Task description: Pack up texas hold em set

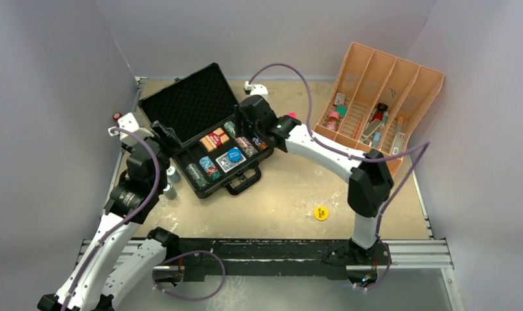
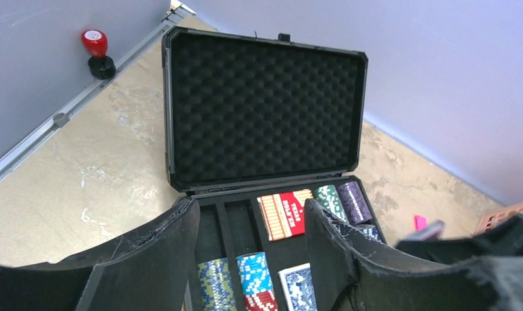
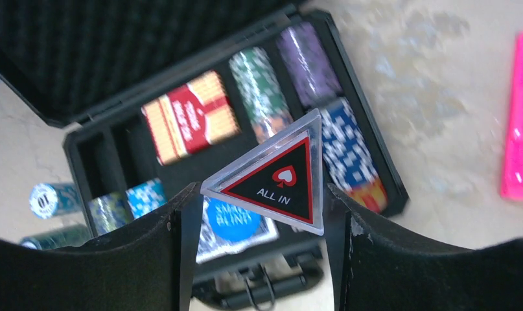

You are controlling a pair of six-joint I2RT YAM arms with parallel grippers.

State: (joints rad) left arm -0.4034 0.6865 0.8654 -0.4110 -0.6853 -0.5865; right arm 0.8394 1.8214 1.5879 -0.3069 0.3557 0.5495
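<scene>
— Black foam-lined hard case (image 1: 190, 103)?
— Lying open on tan bench (image 1: 291, 188), lid up.
— Right tool (image 3: 262, 194)?
— Above case, pinching clear triangular "ALL IN" plaque (image 3: 275, 178).
— Left tool (image 2: 251, 210)?
— Spread, empty, over case's left end.

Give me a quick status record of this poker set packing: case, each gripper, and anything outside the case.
case: open, lid up, partly filled
left gripper: open, empty, over the case
right gripper: shut on ALL IN triangle, over the case
outside the case: two chip stacks beside its left side; yellow disc apart, on the near right
</scene>
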